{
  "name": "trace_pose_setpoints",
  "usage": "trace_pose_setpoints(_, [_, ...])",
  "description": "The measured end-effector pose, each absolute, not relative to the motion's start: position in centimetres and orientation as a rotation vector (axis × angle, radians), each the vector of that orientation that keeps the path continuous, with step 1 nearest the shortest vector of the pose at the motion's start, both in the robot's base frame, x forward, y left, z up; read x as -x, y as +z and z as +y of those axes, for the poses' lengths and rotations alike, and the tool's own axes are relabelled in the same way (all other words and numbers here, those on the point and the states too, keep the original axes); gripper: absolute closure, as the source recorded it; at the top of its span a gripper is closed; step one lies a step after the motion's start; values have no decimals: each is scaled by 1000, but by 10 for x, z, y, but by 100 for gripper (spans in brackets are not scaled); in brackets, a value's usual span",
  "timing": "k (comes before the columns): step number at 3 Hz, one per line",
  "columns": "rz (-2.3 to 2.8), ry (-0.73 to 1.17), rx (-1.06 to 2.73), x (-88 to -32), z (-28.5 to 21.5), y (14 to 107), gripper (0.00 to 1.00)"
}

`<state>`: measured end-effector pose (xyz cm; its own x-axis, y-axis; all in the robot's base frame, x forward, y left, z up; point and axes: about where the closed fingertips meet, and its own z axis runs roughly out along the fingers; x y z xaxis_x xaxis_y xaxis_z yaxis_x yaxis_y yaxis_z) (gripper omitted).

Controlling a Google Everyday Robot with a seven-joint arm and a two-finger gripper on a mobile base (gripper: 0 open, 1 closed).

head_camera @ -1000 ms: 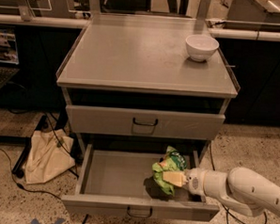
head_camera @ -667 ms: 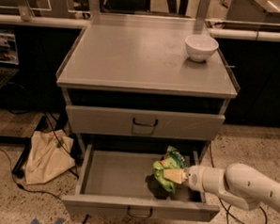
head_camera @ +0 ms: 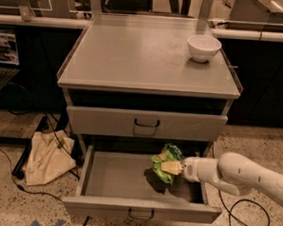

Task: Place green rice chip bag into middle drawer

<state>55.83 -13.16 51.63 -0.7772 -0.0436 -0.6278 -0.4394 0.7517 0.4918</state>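
Observation:
The green rice chip bag (head_camera: pixel 164 160) is a crinkled bright-green pouch held over the right half of the open middle drawer (head_camera: pixel 114 180), casting a shadow on the drawer floor. My gripper (head_camera: pixel 169 167) reaches in from the right on a white arm (head_camera: pixel 238 176), and its pale yellow fingers (head_camera: pixel 172 167) are closed on the bag's right side. The drawer is pulled out, its front with a small dark loop handle (head_camera: pixel 141 214) at the bottom. The closed handled drawer front (head_camera: pixel 146 123) sits above it.
A white bowl (head_camera: pixel 204 47) stands on the grey cabinet top (head_camera: pixel 135 57) at the back right. A tan cloth bag (head_camera: pixel 46 157) and cables lie on the floor at the left. A black cable (head_camera: pixel 243 213) lies on the floor at the right.
My arm and the bag have shifted slightly left, further over the drawer. The grip on the bag is unchanged.

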Motion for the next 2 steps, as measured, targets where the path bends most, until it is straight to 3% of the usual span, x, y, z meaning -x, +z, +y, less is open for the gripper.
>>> trace_pose_setpoints(2, [2448,830,344,-563,-124,481,100])
